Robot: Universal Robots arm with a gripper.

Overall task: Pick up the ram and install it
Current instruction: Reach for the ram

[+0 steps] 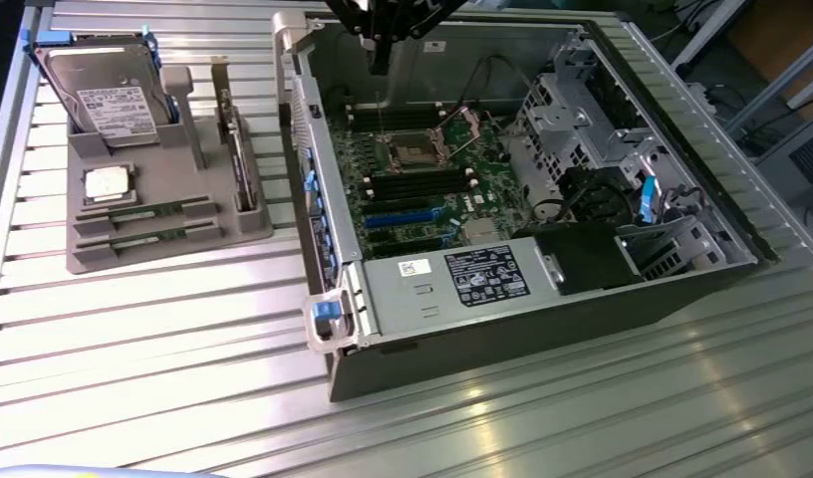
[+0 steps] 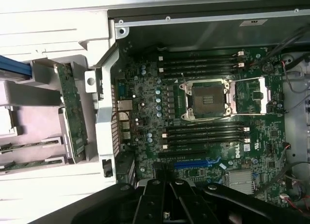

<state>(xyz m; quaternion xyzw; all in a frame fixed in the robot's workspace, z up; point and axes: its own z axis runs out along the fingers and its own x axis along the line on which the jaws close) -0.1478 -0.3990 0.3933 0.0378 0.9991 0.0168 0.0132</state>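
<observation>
Nearest the exterior camera, the slatted desk [image 1: 180,339] carries a grey tray [image 1: 140,257] on the exterior view's left, with an open computer case [image 1: 513,339] beside it. The ram [image 1: 138,213] sits in the tray's near slots. It is two thin green sticks on edge, one just behind the other. Their long axes run across the exterior view, roughly parallel to the black memory slots [image 1: 406,184] on the motherboard [image 1: 440,204]. Farther back in the tray stand a hard drive [image 1: 108,95] and a bracketed card [image 1: 234,139]. Farthest off, the gripper [image 1: 378,66] hangs above the case's far end, over the motherboard, closed on nothing. From the gripper the ram lies toward the exterior view's left and nearer the camera, beyond the case wall and well apart.
</observation>
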